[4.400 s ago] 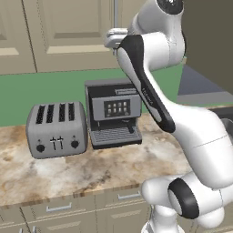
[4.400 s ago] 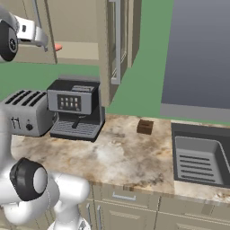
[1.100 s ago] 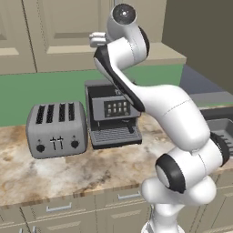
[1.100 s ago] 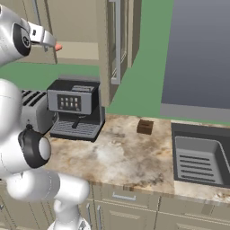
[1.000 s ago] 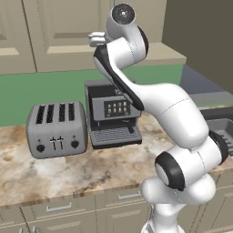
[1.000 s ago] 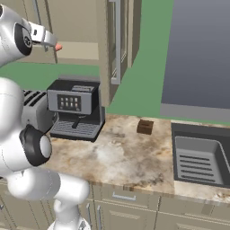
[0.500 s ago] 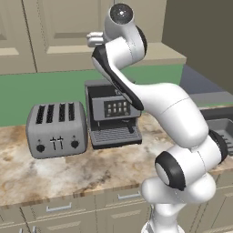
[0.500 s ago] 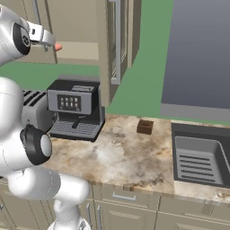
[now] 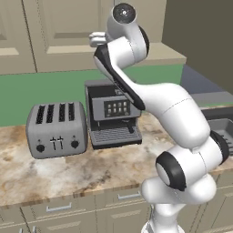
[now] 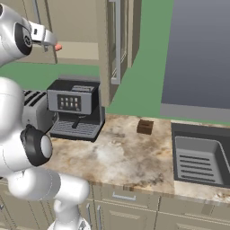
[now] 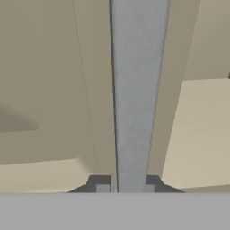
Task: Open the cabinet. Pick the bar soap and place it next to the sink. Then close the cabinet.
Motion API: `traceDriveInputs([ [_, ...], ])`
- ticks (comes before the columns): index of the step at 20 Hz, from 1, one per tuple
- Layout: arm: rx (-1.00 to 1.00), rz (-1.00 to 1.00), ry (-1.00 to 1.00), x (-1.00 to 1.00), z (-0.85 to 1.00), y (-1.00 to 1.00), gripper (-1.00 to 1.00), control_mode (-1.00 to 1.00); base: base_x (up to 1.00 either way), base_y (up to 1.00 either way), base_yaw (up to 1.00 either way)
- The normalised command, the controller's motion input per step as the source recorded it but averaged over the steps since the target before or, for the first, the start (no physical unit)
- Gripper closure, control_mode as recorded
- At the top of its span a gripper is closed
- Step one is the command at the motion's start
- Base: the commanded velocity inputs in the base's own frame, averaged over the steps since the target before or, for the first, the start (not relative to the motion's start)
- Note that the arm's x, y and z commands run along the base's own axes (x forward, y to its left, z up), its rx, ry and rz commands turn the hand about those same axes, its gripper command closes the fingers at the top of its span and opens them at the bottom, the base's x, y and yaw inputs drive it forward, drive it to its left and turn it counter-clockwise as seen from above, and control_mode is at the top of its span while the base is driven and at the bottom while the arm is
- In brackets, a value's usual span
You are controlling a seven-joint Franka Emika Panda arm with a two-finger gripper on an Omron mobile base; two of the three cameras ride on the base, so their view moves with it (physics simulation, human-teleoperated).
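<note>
The beige cabinet [image 9: 59,32] hangs above the counter. Its right door [image 10: 117,45] stands swung open, edge-on in the right base view. My gripper [image 10: 45,38] is raised to the left door, and in the hand view my gripper [image 11: 125,187] has a fingertip on each side of the long silver bar handle [image 11: 134,112], pressed against it. The salmon-pink bar soap [image 10: 58,46] lies on the cabinet shelf just right of my hand. The dark grey sink [image 10: 197,164] is set into the counter at the far right.
A black coffee machine [image 10: 74,110] and a silver toaster [image 9: 57,129] stand on the marble counter under the cabinet. A small dark brown block [image 10: 144,126] sits between the coffee machine and the sink. Low drawers run below the counter edge.
Over several seconds the arm has swung its hand a little left onto the left door's handle. In the last second the hand has moved back slightly to the right.
</note>
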Motion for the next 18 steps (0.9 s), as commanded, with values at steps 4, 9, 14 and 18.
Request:
traceDriveInputs([
  [4,0.00,0.00,0.00,-0.22,0.00,0.03,1.00,-1.00,0.00,0.00,0.00],
  [9,0.00,0.00,-0.03,-0.38,0.00,0.22,1.00,-1.00,0.00,0.00,0.00],
  [14,0.00,0.00,-0.07,-0.55,0.00,0.36,1.00,-1.00,0.00,0.00,0.00],
  [18,0.00,0.00,-0.05,-0.62,0.00,0.36,1.00,-1.00,0.00,0.00,0.00],
])
